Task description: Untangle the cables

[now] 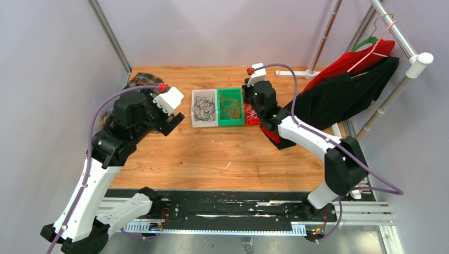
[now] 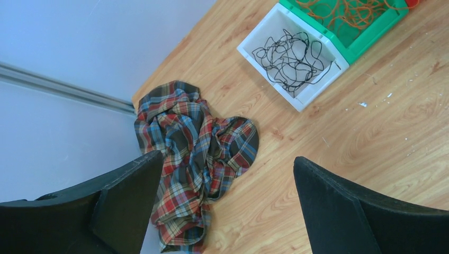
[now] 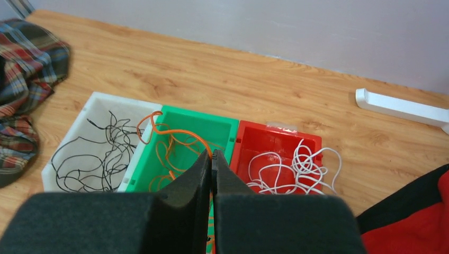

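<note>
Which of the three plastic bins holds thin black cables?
The white plastic bin, leftmost in the top view: the green plastic bin holds orange cables, the red plastic bin white cables.

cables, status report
Left gripper open near plaid cloth. Right gripper shut above green bin. Black cables in white bin, orange cables in green, white cables in red bin. Nothing blocking.

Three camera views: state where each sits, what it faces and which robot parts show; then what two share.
Top external: above and behind, looking down on the table; left arm, right arm show.
Left wrist: on its arm, facing down at plaid cloth and white bin; open left end effector shows.
Right wrist: on its arm, facing green bin, red bin; shut right end effector shows.
Shared: both wrists see black cables.
</note>
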Robot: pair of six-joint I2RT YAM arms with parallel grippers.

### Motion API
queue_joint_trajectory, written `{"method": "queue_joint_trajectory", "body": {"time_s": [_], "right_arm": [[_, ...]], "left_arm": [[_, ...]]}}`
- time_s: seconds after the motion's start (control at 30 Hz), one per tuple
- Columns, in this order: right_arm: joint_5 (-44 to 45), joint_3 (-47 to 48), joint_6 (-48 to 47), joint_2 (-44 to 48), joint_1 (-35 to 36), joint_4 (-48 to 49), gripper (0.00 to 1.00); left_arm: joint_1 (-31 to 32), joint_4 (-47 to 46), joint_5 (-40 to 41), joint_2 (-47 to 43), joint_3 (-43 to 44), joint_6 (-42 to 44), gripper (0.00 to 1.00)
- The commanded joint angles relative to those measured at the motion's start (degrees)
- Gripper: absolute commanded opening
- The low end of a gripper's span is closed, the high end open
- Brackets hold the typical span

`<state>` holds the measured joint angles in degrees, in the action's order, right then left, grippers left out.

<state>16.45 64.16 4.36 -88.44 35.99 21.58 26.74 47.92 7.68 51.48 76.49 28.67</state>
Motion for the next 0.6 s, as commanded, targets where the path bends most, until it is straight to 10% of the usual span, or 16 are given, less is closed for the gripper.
{"method": "queue_joint_trajectory", "body": {"time_s": [0.0, 0.57], "right_arm": [[4.72, 4.43, -1.38, -3.79, 2.35, -2.56, 0.01], [6.22, 23.21, -9.48, -21.17, 2.28, 0.66, 0.01]], "left_arm": [[-0.19, -0.98, -0.96, 0.02, 1.43, -0.10, 0.98], [-0.20, -0.60, -0.48, -0.71, 0.59, 1.98, 0.98]]}}
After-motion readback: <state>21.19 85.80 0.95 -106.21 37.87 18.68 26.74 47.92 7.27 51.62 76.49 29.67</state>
